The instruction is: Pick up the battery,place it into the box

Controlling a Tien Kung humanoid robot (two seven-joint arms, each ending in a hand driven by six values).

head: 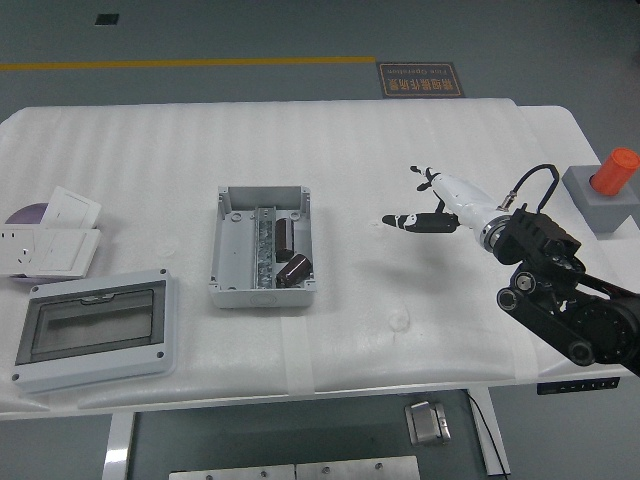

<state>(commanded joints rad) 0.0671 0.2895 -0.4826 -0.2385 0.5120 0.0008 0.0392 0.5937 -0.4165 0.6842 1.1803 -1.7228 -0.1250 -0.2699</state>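
An open grey box (262, 244) sits left of the table's middle. Two dark cylindrical batteries lie inside it: one (286, 233) near its middle right, one (297, 269) at its near right corner. My right hand (420, 203) hovers over the table well to the right of the box, fingers spread and holding nothing. Its black arm (560, 300) comes in from the lower right. The left arm is out of view.
Another grey box with a clear window (95, 330) lies at the near left. White socket plates (50, 240) lie at the far left edge. A grey block with an orange cylinder (608, 190) stands at the right edge.
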